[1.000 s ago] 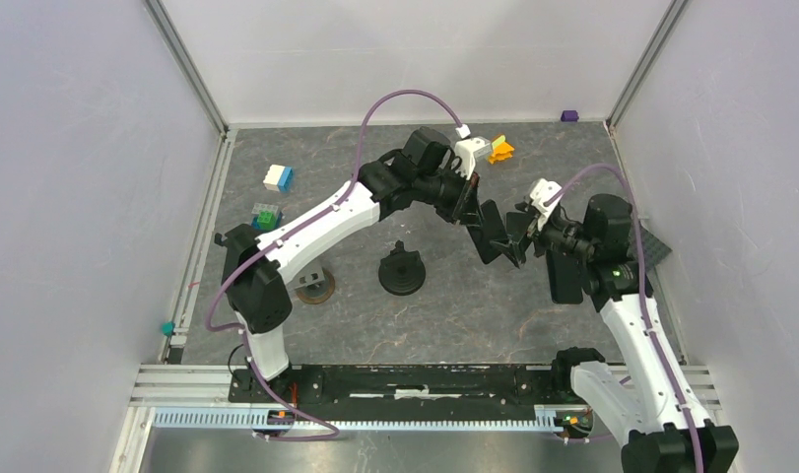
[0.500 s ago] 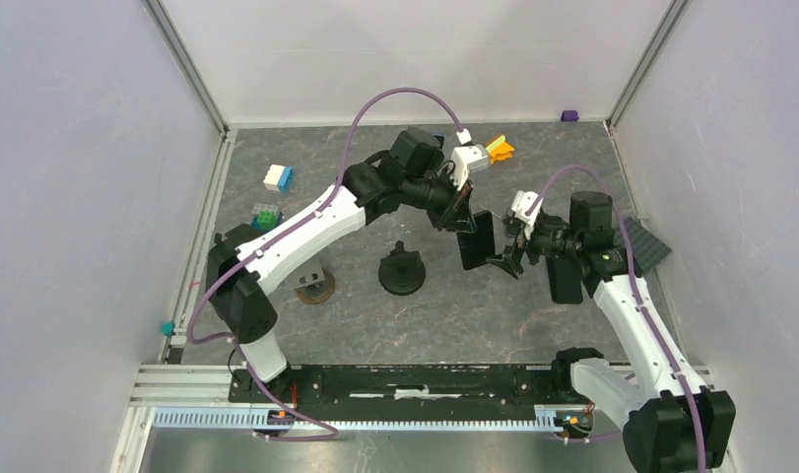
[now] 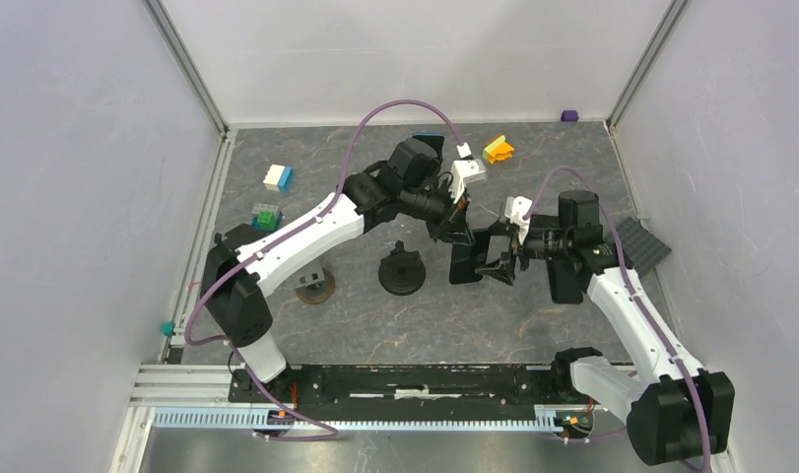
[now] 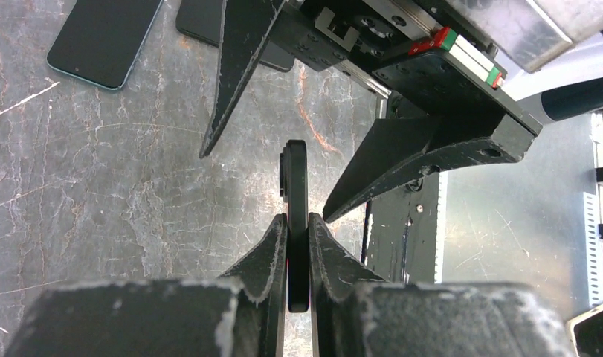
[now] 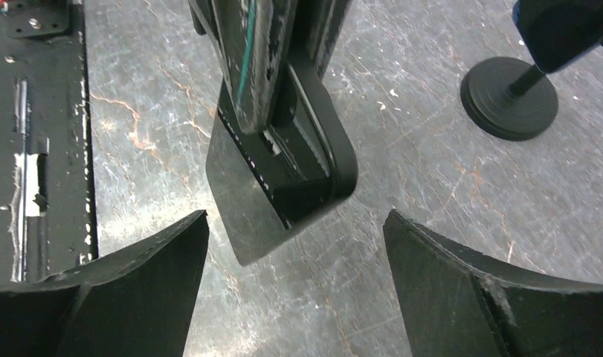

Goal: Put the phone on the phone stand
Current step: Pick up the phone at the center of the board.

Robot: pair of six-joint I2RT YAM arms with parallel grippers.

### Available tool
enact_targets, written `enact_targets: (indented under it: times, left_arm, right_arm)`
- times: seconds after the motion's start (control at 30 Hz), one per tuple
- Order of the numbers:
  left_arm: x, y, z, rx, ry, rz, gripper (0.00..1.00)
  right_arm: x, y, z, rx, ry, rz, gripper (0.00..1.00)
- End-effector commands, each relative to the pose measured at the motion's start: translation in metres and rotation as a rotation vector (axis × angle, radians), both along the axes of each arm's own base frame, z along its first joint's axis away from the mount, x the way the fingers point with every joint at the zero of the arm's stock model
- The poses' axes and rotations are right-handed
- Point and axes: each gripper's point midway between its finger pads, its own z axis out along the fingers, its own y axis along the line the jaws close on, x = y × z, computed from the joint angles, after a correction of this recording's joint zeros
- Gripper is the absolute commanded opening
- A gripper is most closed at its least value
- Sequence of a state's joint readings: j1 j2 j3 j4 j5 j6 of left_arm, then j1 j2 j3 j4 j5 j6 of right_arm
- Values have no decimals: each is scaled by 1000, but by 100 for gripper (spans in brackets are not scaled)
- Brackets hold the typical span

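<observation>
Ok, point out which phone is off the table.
The phone clamped edge-on in the left gripper; the teal-edged phone and the dark phone beside it lie flat on the table.

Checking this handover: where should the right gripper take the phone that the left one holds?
The free end of the phone beyond the left gripper, fingers on its two flat faces. It hangs edge-on toward the right gripper, whose open fingers flank it, so a straight approach from that end likely suits.
</observation>
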State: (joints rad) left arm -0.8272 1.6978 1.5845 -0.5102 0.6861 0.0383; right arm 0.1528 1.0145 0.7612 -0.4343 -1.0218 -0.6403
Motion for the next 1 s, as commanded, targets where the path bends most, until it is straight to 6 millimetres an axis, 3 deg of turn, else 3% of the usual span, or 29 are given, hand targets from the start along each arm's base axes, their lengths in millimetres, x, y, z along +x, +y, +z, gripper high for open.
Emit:
enact_targets:
  times: [0.0,0.2,0.43,0.5,0.63,0.77,0.97]
  left_arm:
    - [-1,-13,38,-130,-32,-2,2]
    - [-4,-16,38,-152,-7,-12,2]
    - [-7,-13,36,-162,-20,-24,2]
    - [-8,-12,34,-164,-25,-32,2]
    - [-13,-10,29,-161,-41,-70,2]
    - [-19,-9,20,-149,-85,-130,4]
    - [-26,-7,6,-89,-182,-216,33]
  right_arm:
    - [2,11,7,71,22,27,89]
    - [0,15,-8,89,96,45,74]
    - [-6,18,-8,110,118,79,45]
    - [-8,18,-8,109,113,86,35]
    - [-9,16,-10,97,117,80,1]
    - [-10,16,-10,97,107,85,0]
    - [-12,18,-7,105,105,104,0]
